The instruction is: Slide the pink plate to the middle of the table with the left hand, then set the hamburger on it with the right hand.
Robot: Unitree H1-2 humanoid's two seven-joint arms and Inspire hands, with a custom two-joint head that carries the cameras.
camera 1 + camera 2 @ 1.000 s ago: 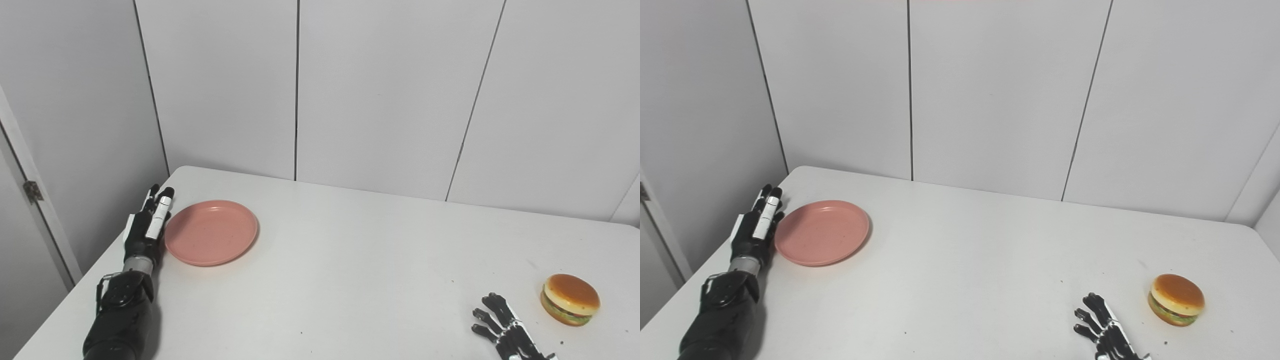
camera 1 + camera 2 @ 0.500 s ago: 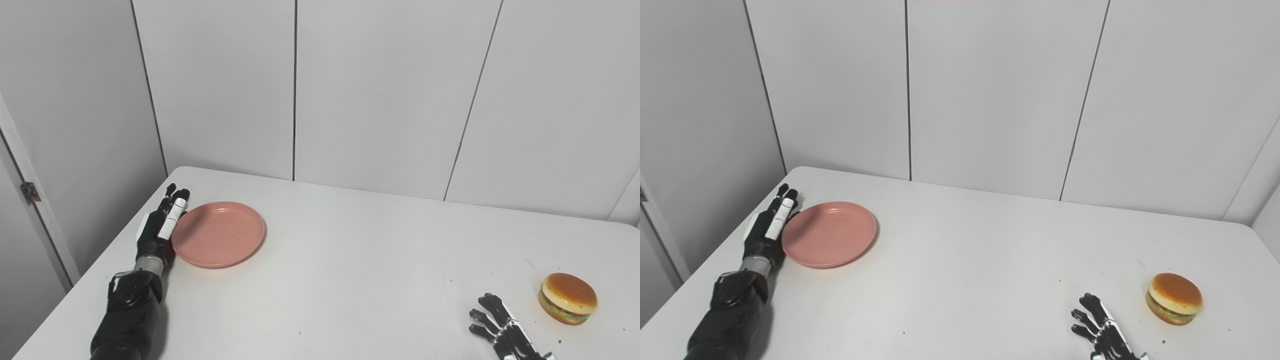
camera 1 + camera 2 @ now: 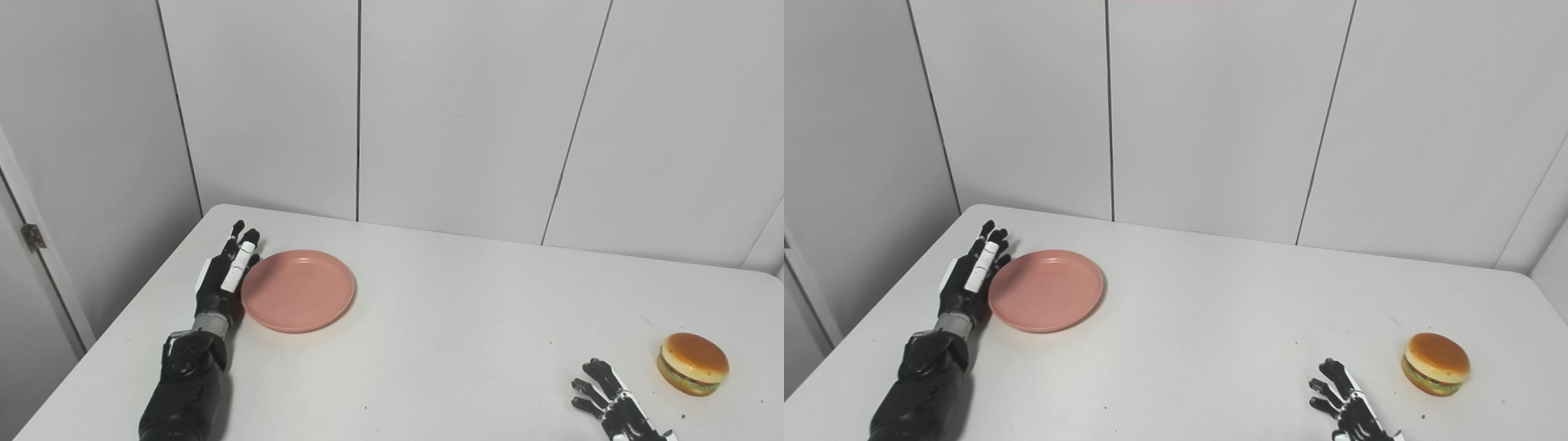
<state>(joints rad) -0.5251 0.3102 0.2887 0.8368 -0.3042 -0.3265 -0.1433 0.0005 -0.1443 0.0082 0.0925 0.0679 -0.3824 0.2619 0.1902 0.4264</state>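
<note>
The pink plate [image 3: 298, 298] lies flat on the left part of the white table [image 3: 465, 331]. My left hand [image 3: 224, 278] is open with fingers straight, resting edge-on against the plate's left rim. The hamburger [image 3: 693, 364] sits toward the table's right side. My right hand [image 3: 612, 404] is open, fingers spread, on the table just left of the hamburger and apart from it. The same scene shows in the right eye view, with the plate [image 3: 1046, 297], the left hand [image 3: 971, 280], the hamburger [image 3: 1436, 363] and the right hand [image 3: 1347, 406].
White wall panels [image 3: 465, 116] stand close behind the table's far edge. The table's left edge [image 3: 153, 278] runs just beside my left hand. A door frame with a hinge [image 3: 29, 236] is at far left.
My left hand has pushed the pink plate to the right across the table. The right hand and the hamburger have stayed where they were; the view has shifted slightly.
</note>
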